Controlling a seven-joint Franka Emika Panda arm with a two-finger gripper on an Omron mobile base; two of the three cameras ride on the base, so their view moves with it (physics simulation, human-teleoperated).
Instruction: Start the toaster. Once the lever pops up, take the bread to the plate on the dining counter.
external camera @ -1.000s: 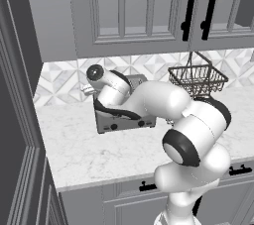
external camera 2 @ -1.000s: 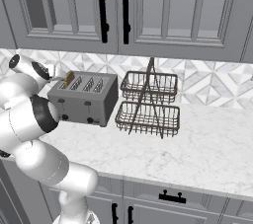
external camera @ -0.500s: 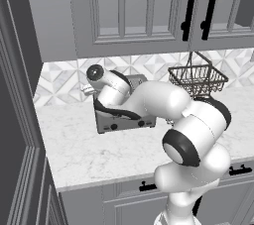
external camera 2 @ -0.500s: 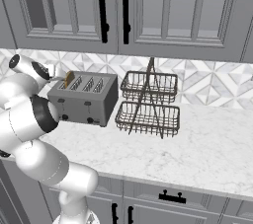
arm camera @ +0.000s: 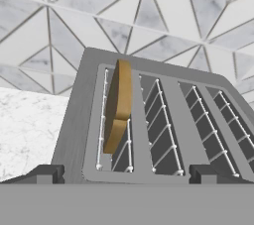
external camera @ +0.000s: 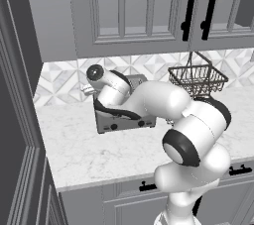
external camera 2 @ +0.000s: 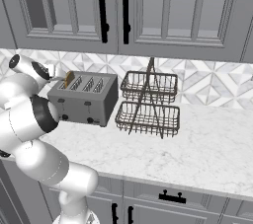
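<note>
hand view: fingers (arm camera: 123, 175) spread apart above the toaster (arm camera: 149, 125), bread (arm camera: 118, 104) standing in its leftmost slot.

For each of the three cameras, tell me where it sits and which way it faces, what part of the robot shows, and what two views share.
Left base view: behind the arm to its left, looking forward and down at the counter; the white arm rises from the lower right, across the toaster.
Right base view: behind to its right, facing the toaster and the wire baskets; the arm rises at the left.
Hand view: on the hand, looking down into the toaster's slots at the bread; the open end effector tips rise at the bottom.
Shared: both base views show toaster, baskets, cabinets.
</note>
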